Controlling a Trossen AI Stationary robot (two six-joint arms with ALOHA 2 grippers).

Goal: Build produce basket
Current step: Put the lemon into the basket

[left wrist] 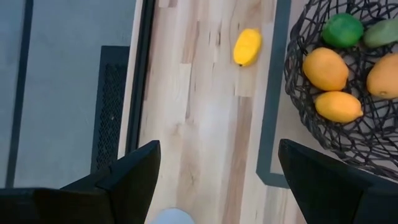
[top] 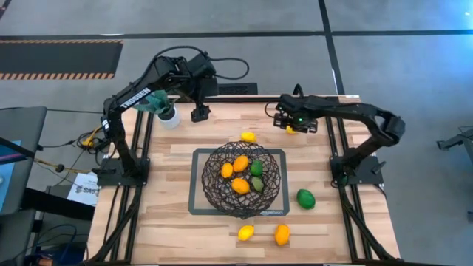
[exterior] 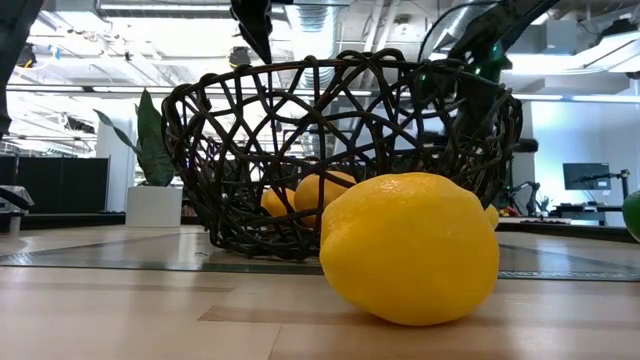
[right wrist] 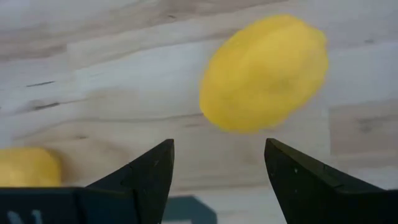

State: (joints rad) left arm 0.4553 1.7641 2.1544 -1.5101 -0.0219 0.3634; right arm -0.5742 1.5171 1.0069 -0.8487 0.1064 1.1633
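The dark wire basket (top: 242, 179) stands on the grey-framed mat (top: 198, 207) at mid-table and holds several orange and green fruits (top: 241, 163). Loose on the wood lie a yellow lemon (top: 248, 137), a green lime (top: 306, 198), another lemon (top: 246, 232) and an orange fruit (top: 281, 234). My right gripper (top: 290, 122) is open above a yellow lemon (right wrist: 264, 73) at the far right, which lies past its fingertips (right wrist: 217, 162); a second yellow fruit (right wrist: 28, 167) shows beside it. My left gripper (top: 200, 113) is open and empty, raised at the far left (left wrist: 217, 180).
A teal-leaved plant in a white pot (top: 168, 116) stands at the far left, next to my left gripper. In the low view a lemon (exterior: 410, 248) lies close in front of the basket (exterior: 340, 150). Bare wood lies left and right of the mat.
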